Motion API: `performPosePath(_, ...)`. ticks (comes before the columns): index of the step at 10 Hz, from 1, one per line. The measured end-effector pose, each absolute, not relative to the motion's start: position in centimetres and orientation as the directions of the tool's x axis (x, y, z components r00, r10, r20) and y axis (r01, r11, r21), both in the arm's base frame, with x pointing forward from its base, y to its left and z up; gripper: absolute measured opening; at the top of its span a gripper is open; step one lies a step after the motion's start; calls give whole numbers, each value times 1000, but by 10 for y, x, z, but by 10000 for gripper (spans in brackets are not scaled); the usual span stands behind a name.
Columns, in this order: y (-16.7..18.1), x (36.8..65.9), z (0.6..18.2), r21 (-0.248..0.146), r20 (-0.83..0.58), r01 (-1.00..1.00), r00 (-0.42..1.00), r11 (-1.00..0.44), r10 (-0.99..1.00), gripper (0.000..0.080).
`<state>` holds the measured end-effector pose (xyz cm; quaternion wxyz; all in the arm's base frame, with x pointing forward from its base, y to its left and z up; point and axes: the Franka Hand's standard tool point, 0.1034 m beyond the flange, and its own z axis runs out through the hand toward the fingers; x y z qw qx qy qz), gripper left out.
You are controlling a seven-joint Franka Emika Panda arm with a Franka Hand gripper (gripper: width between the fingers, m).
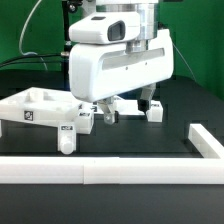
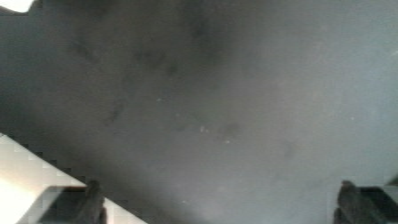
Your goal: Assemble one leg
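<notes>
Running along the near edge of the black table point(image 1: 130, 148): a white rail point(image 1: 100, 172), which turns back at the exterior view's right. Just behind it lies the near leg point(image 1: 67, 138), on its side, with a tag on top. A second leg point(image 1: 85, 121) sits a little farther back, beside the white tray-like part point(image 1: 30, 103) on the exterior view's left. The gripper point(image 1: 128, 108) hangs low over the table, released. In the wrist view its fingertips point(image 2: 71, 205) are spread wide with only dark tabletop between them. A third leg point(image 1: 156, 111) lies just beside the finger on the exterior view's right; contact cannot be told. Green curtain point(image 1: 30, 30) behind.
</notes>
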<state>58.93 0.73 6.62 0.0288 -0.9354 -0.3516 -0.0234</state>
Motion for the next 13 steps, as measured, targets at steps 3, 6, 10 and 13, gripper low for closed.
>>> performPosePath(3,7,589,66,-37,64,659,751,-751,657,650)
performPosePath(6,1,587,68,-34,62,680,733,-733,677,650)
performPosePath(10,-70,528,88,1,56,753,657,-658,752,650)
performPosePath(13,-70,528,88,-3,55,735,677,-678,734,650)
